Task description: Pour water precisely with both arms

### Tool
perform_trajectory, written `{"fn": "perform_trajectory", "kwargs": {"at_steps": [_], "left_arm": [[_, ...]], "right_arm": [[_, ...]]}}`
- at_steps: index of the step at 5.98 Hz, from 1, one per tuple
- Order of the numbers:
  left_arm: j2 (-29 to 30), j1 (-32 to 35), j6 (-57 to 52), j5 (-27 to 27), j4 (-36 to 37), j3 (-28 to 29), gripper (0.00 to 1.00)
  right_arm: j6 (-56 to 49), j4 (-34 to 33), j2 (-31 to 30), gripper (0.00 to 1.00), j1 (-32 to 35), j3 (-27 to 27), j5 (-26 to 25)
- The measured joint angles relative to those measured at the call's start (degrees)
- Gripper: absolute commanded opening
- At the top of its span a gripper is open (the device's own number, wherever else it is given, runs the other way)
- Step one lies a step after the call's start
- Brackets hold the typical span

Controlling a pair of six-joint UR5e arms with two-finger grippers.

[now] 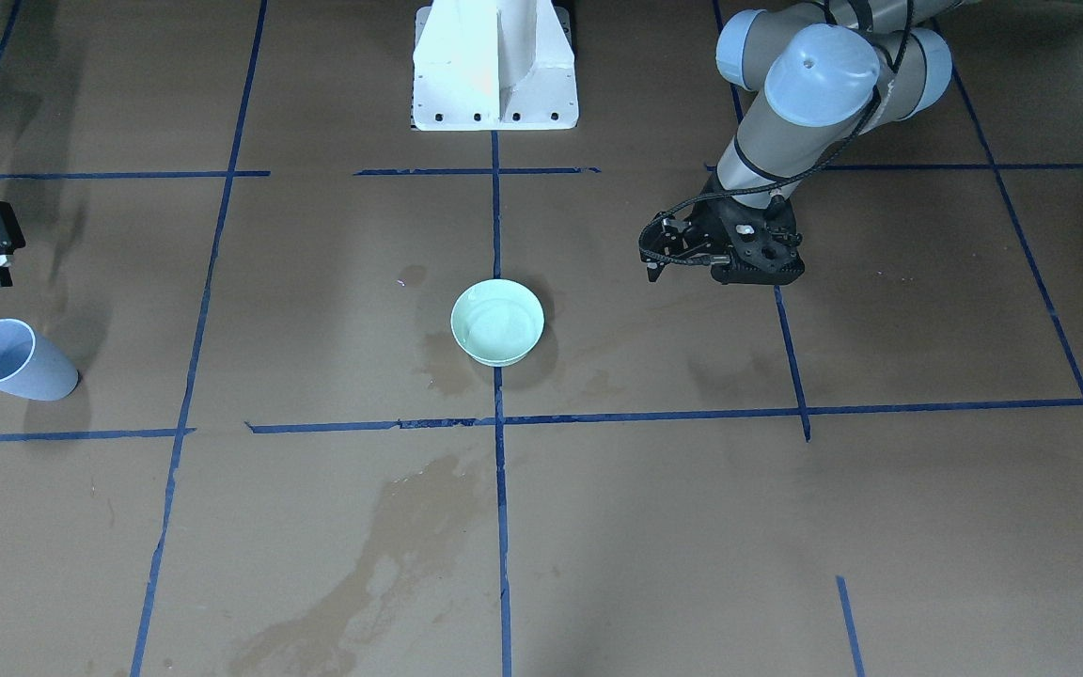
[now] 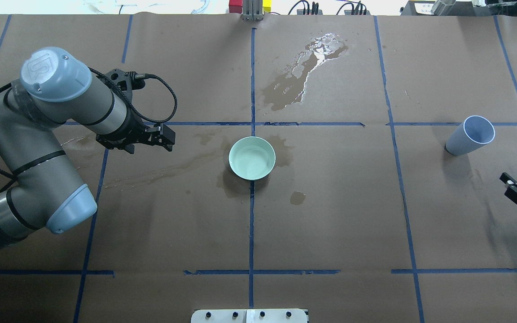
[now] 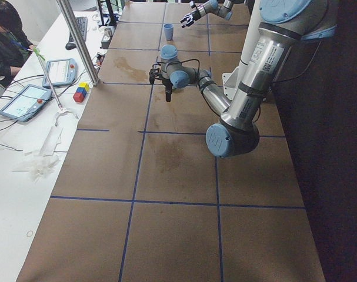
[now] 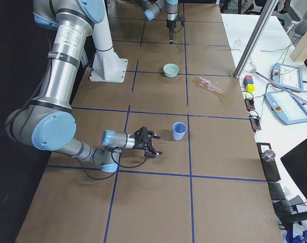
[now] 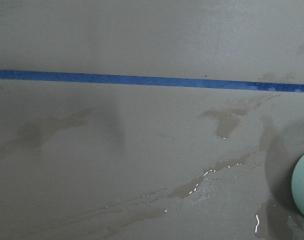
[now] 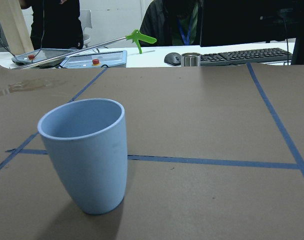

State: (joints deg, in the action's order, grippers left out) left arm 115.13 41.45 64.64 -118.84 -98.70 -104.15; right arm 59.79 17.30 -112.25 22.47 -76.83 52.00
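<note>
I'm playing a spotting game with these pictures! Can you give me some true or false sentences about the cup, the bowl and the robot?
1. The blue cup stands upright. True.
2. The right end effector holds the cup. False: it is open, apart from the cup.
3. The green bowl sits on a blue tape line. True.
4. The table is dry everywhere. False: wet patches lie near the bowl and farther off.
</note>
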Motion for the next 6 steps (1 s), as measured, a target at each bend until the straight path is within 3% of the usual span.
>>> {"fn": "perform_trajectory", "kwargs": {"at_steps": [2, 3, 6], "left_arm": [[0.0, -0.04, 0.2, 0.04, 0.0, 0.06, 1.0], [0.04, -0.09, 0.22, 0.07, 0.0, 0.08, 1.0], [0.46, -0.14, 0.3, 0.05, 0.0, 0.07, 1.0]], "right_arm": [[-1.64, 1.09, -1.96, 1.0, 1.67, -0.47, 4.77], [-2.98, 0.83, -2.0, 1.0, 5.96, -0.45, 9.8], [-12.05, -5.29, 0.79, 1.0, 31.94, -0.47, 37.26]]}}
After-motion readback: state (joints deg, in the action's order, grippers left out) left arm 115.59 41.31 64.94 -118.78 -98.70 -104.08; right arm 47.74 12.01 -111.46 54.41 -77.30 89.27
